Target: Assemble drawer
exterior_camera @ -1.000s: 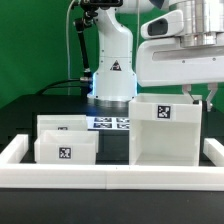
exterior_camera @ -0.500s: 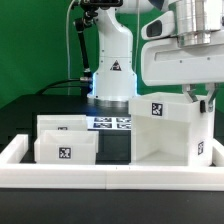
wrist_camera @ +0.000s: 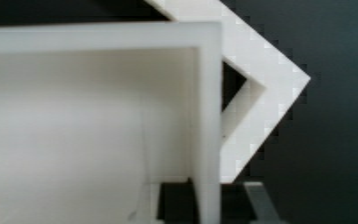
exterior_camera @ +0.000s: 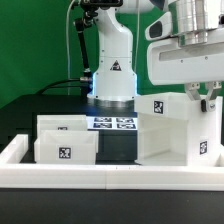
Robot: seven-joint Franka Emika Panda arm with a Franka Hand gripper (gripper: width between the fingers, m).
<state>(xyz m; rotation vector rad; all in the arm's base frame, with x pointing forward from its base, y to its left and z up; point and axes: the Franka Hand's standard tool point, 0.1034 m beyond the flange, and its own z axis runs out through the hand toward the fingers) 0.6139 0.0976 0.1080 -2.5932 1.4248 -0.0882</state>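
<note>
End effector [exterior_camera: 203,97] pinches one wall of the drawer casing [exterior_camera: 165,135]

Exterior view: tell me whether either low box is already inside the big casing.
No, the front low box and the rear low box stand outside the big casing, on the exterior view's left of it.

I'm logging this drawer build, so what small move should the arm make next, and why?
Probably keep rotating the casing: the gripper clamps its wall, it has turned since a second ago, showing a second tagged side, and the low boxes sit apart.
</note>
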